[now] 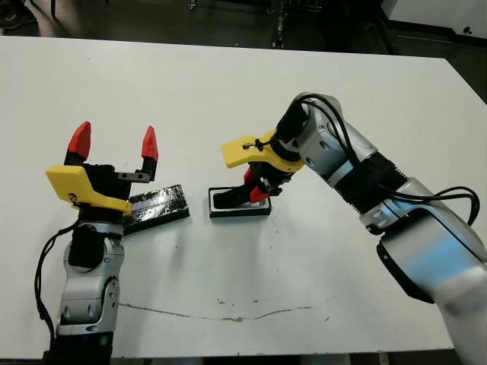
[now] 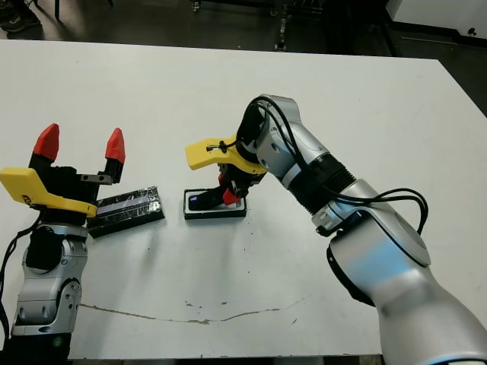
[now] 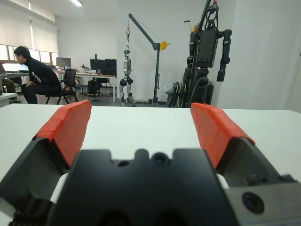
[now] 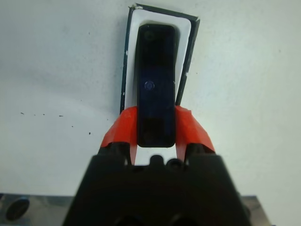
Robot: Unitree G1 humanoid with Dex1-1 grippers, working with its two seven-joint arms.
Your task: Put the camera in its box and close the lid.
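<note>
**Camera going into its box, lid still to come**

At the centre of the head view, my right tool [image 1: 259,186] is closed on the camera [image 4: 156,84], its two red fingertips [image 4: 192,129] pressed against the long sides at one end of the slim black bar. In the right wrist view the camera lies lengthwise within the white lining of the box [image 1: 240,207], with white showing on both sides and at the far end. I judge it is in or just above the tray, though I cannot tell whether it rests fully on the bottom.

My left tool [image 1: 114,144], at the left of the frame, is wide open, holds nothing and is raised above the counter [image 1: 228,99]. Just below it, left of centre, the lid [image 1: 156,206] lies flat on the counter, a glossy slab set at a slight angle, near the box but apart from it.

By my reading, the first half of the job is nearly done. What remains is to let go of the camera, draw the right tool clear, then pick up the lid and seat it on the box.
</note>
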